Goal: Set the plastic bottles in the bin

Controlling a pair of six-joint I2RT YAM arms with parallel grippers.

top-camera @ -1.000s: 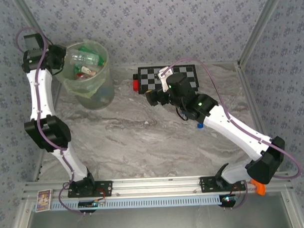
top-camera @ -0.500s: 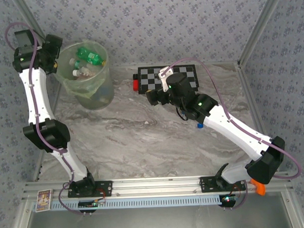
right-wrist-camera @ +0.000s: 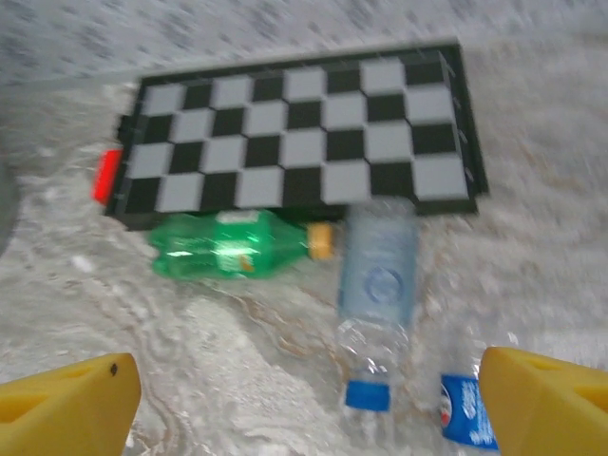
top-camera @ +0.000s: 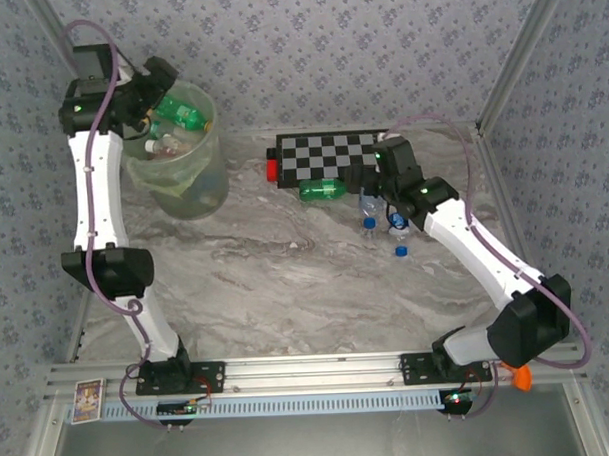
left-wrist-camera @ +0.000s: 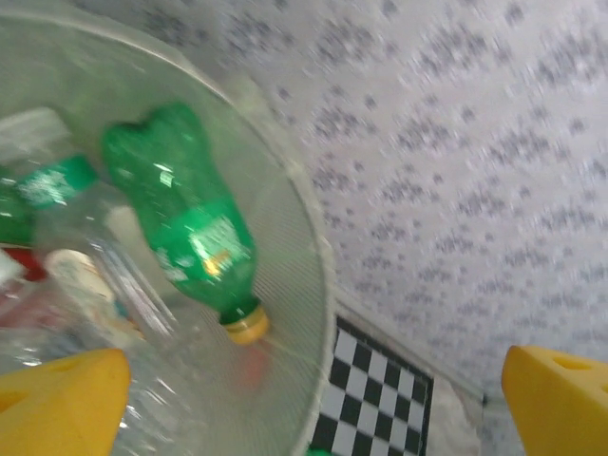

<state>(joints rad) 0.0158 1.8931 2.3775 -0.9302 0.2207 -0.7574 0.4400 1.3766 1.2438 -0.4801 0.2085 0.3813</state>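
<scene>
Left gripper hangs over the bin, yellow fingers wide apart and empty; inside lies a green bottle with a yellow cap among other bottles; right gripper hovers above the table, fingers likewise spread, holding nothing; below it a second green bottle lies along the checkerboard edge, a clear blue-capped bottle just beside, a blue-labelled bottle near
</scene>
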